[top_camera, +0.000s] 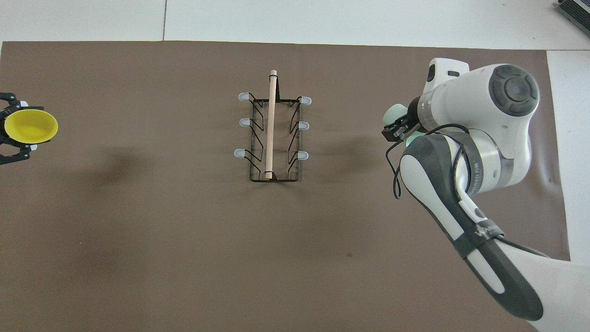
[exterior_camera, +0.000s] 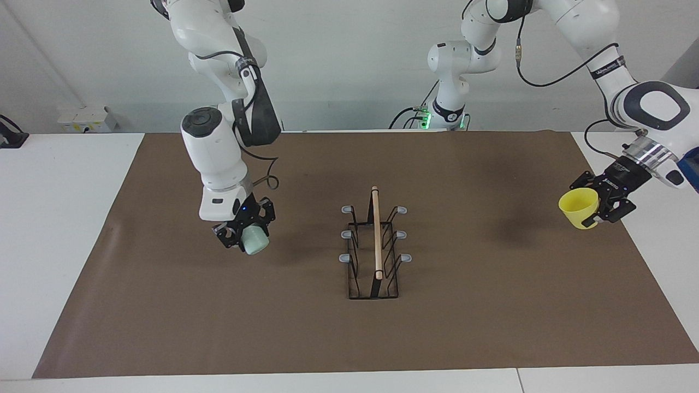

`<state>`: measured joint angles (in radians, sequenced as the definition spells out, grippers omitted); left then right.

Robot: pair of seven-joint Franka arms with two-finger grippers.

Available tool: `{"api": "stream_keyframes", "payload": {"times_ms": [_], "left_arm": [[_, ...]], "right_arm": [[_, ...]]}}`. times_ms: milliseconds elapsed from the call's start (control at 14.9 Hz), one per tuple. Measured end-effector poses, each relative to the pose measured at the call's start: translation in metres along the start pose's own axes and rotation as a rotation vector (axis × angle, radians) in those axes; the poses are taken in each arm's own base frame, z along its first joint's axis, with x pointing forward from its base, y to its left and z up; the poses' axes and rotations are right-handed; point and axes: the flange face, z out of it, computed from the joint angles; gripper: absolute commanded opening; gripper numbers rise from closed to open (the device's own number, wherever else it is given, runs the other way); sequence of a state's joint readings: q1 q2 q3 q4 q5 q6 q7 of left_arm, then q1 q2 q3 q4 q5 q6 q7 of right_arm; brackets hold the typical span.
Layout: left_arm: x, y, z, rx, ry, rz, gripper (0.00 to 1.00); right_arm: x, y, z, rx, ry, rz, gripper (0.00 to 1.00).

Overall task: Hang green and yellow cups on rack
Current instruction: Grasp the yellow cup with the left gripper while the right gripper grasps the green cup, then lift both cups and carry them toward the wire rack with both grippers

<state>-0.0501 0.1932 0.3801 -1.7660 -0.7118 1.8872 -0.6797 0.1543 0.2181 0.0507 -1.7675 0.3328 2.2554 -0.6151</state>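
Observation:
The rack (exterior_camera: 377, 234) (top_camera: 271, 129), black wire with a wooden rod on top and grey-tipped pegs on both sides, stands mid-mat with nothing on its pegs. My right gripper (exterior_camera: 248, 239) (top_camera: 400, 125) is shut on the pale green cup (exterior_camera: 255, 242) (top_camera: 394, 112) and holds it tilted above the mat, beside the rack toward the right arm's end. My left gripper (exterior_camera: 592, 210) (top_camera: 18, 128) is shut on the yellow cup (exterior_camera: 579, 208) (top_camera: 30, 125), mouth up, over the mat's edge at the left arm's end.
A brown mat (exterior_camera: 164, 327) covers most of the white table. A small white box (exterior_camera: 87, 119) sits off the mat near the right arm's base. A blue object (exterior_camera: 691, 158) shows at the left arm's end of the table.

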Motion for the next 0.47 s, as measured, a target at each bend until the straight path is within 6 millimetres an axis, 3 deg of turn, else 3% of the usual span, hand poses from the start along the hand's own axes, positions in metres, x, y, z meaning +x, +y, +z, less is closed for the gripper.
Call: {"api": "stream_keyframes", "payload": {"times_ms": [269, 470], "left_arm": [[-0.073, 0.025, 0.034, 0.228, 0.109, 0.308, 0.00], [-0.120, 0.040, 0.064, 0.355, 0.185, 0.513, 0.00]], "right_arm": [[0.011, -0.016, -0.034, 0.106, 0.141, 0.075, 0.00], [0.014, -0.021, -0.045, 0.185, 0.258, 0.126, 0.00]]}}
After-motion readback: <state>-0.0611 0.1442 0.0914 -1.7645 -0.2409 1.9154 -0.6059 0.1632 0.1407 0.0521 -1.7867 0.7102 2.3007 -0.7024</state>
